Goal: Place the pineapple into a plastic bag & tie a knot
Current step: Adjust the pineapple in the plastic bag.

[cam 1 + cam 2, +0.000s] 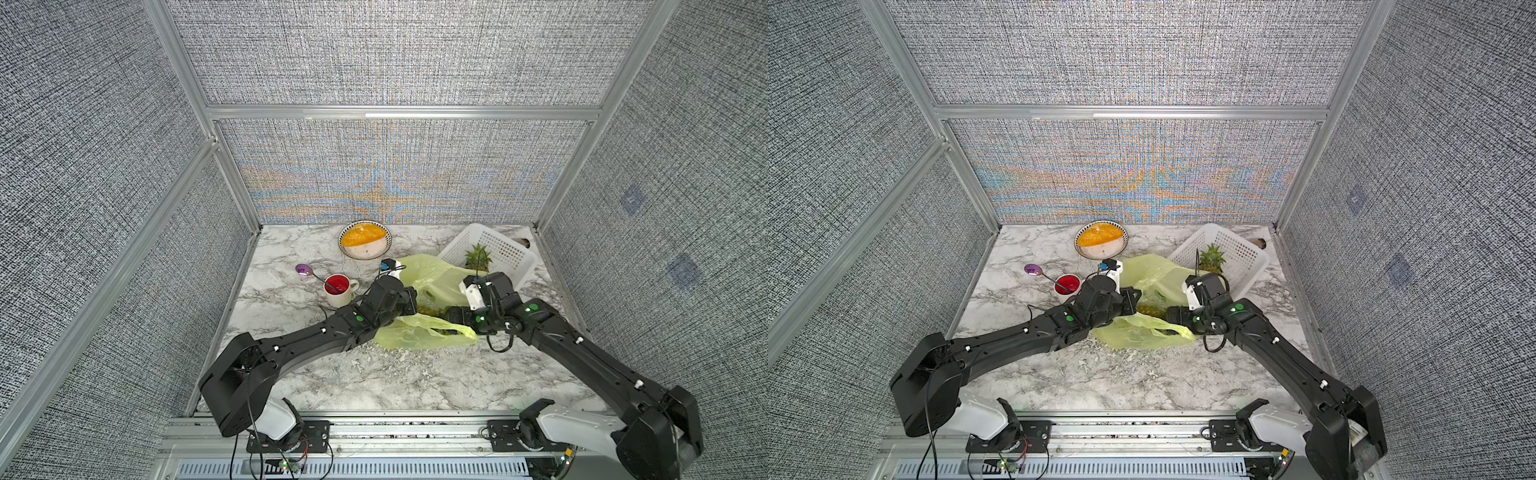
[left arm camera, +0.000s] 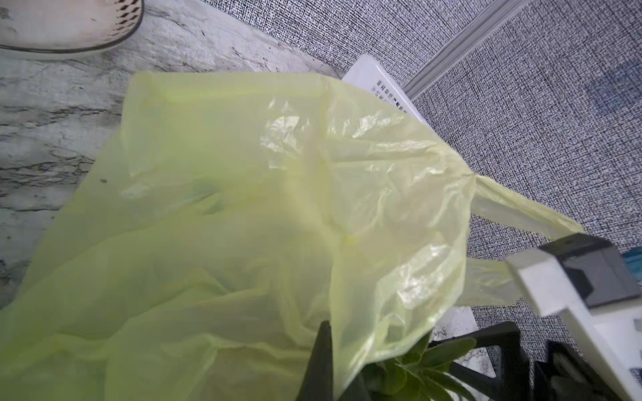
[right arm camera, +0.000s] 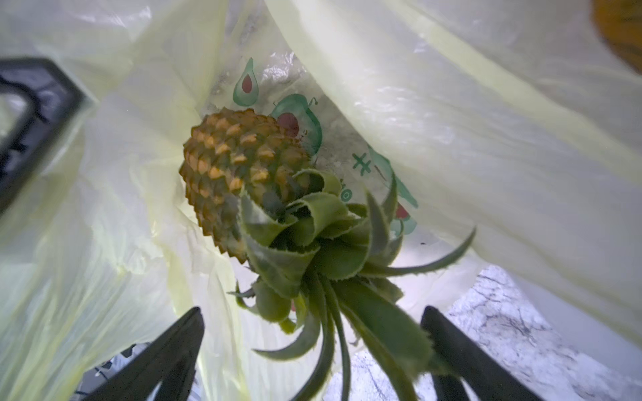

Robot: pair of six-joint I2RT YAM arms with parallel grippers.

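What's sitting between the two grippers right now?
The pineapple, lying in the plastic bag; both top views show its scaly body between the left gripper and the right gripper.

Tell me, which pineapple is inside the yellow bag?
The pineapple lying inside the plastic bag, its leaves pointing at the open right gripper. The other pineapple sits outside the bag, in the white basket at the back.

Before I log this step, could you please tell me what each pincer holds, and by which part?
Left pincer: shut on the bag's rim. Right pincer: open, holding nothing; pineapple leaves lie between its jaws.
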